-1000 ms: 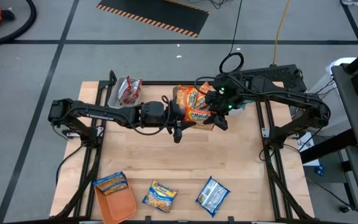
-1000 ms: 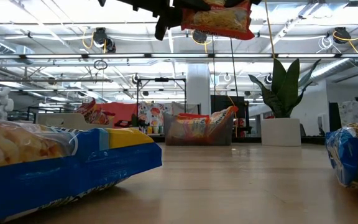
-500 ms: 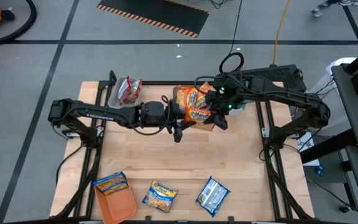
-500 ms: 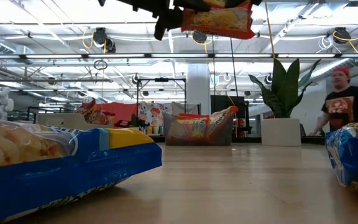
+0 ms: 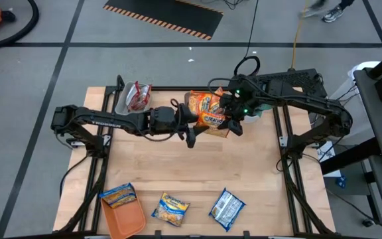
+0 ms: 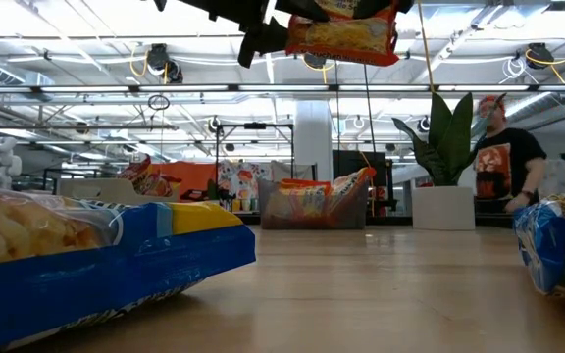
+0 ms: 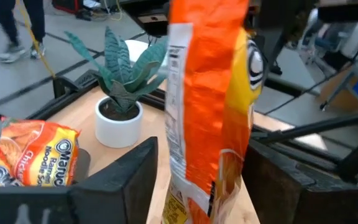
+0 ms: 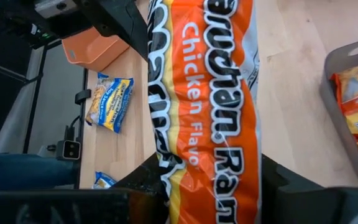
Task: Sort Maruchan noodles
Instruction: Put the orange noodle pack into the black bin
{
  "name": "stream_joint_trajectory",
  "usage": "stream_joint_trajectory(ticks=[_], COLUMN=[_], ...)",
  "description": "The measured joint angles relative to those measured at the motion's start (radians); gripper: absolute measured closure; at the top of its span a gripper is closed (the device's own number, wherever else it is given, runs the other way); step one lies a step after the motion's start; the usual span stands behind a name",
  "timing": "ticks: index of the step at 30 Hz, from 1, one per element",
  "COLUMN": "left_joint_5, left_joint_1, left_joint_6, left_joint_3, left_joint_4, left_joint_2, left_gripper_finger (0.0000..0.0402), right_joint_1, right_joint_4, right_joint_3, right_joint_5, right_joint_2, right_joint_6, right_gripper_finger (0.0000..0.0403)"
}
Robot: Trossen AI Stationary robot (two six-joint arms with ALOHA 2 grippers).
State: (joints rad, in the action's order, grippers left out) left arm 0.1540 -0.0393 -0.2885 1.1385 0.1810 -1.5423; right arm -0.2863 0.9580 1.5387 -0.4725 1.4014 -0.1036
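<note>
**A:** Where is the packet being handled?

**B:** The orange chicken-flavour Maruchan packet (image 5: 212, 119) is held in the air above the table's upper middle, at the centre of the high view. In the low view it hangs at the top edge (image 6: 344, 32), well clear of the wood.

**A:** Who has it?

**B:** Only the right gripper. The right gripper (image 5: 234, 123) is clamped on it; the right wrist view shows its dark fingers (image 8: 303, 190) pressed against either side of the packet (image 8: 213, 118). The left gripper (image 5: 192, 126) reaches in from the left, and in the left wrist view the packet (image 7: 207, 118) stands on edge between its fingers (image 7: 120, 183), which sit close on both sides. They have opened and no longer pinch it.

**A:** And the other noodles?

**B:** A grey bin (image 5: 260, 114) at the upper middle holds more orange packets (image 5: 201, 99). A red packet (image 5: 138, 96) sits in a clear bin at the upper left. Along the bottom edge, a blue-and-yellow packet (image 5: 119, 194) lies partly on the orange tray (image 5: 126, 219), another yellow one (image 5: 170, 208) lies right of it, and a blue-and-white one (image 5: 227, 208) farther right.

**A:** Anything else?

**B:** A potted green plant (image 7: 122, 87) stands on the table's far side, and a person (image 6: 503, 157) stands at the low view's right, behind it.
</note>
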Motion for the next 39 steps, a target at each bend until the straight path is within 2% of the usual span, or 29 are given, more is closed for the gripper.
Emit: stream_joint_trajectory(ticks=[3,8,11,17,26,39], left_joint_5=[-0.020,-0.018,-0.017,0.018,0.011,-0.012], left_joint_1=[-0.023,-0.032,-0.044,-0.084,-0.195,-0.300], left_joint_6=[-0.047,-0.039,-0.039,-0.013,-0.002,-0.002], left_joint_3=[0.000,0.000,0.000,0.000,0.000,0.000], left_joint_4=[0.008,0.049,0.040,-0.070,-0.303,-0.510], left_joint_2=[0.002,0.003,0.007,0.082,0.183,0.282], left_gripper_finger=[0.0160,0.0103,0.0083,0.0081,0.0080,0.0080], right_joint_1=[-0.013,-0.029,-0.040,-0.055,-0.067,-0.121], right_joint_4=[-0.002,0.000,0.002,0.004,0.000,-0.060], right_joint_3=[0.000,0.000,0.000,0.000,0.000,-0.027], right_joint_5=[0.000,-0.014,-0.014,-0.019,-0.028,0.055], right_joint_2=[0.000,0.000,0.000,0.000,-0.001,0.002], right_joint_6=[0.007,0.024,0.037,0.037,0.035,-0.007], right_gripper_finger=[0.0289,0.0289,0.0289,0.0289,0.0288,0.0288])
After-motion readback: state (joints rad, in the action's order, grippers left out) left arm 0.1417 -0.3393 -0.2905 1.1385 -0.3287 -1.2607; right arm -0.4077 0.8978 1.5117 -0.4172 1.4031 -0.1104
